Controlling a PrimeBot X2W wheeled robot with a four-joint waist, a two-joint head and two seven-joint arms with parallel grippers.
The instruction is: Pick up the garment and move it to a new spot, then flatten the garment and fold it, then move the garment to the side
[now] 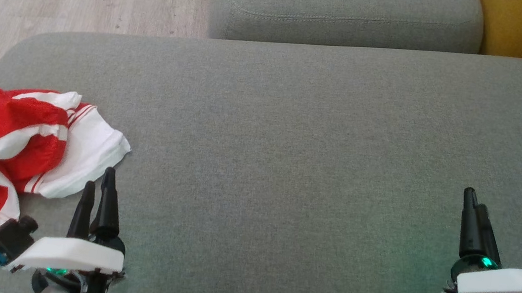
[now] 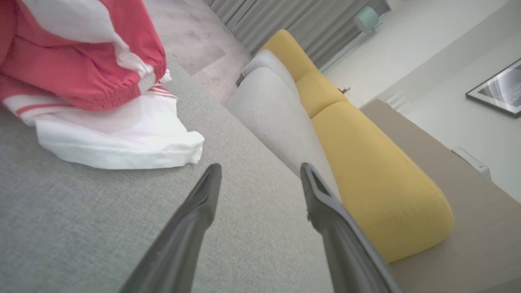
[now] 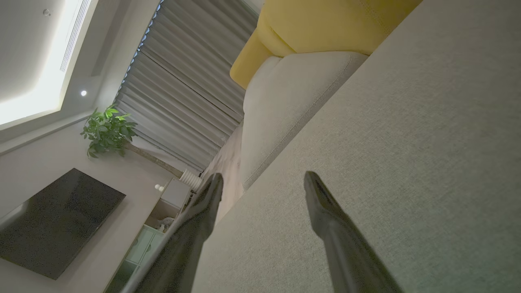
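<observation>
We note the crumpled red-and-white fabric garment (image 1: 17, 146) lying bunched at the left edge of the grey upholstered cushion (image 1: 291, 145), not lifted, flattened or folded. The left gripper (image 1: 100, 177) hovers just beside it, jaws apart and empty. The right gripper (image 1: 476, 199) is likewise spread and empty, well apart. We judge every step remains.

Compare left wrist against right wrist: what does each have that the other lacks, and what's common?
Left wrist, not right wrist: the red-and-white garment crumpled on the grey sofa seat, just beyond the open left gripper; a framed picture on the wall.
Right wrist, not left wrist: the open right gripper, a potted plant, a dark screen.
Both: that seat, the yellow cushion, grey curtains.
</observation>
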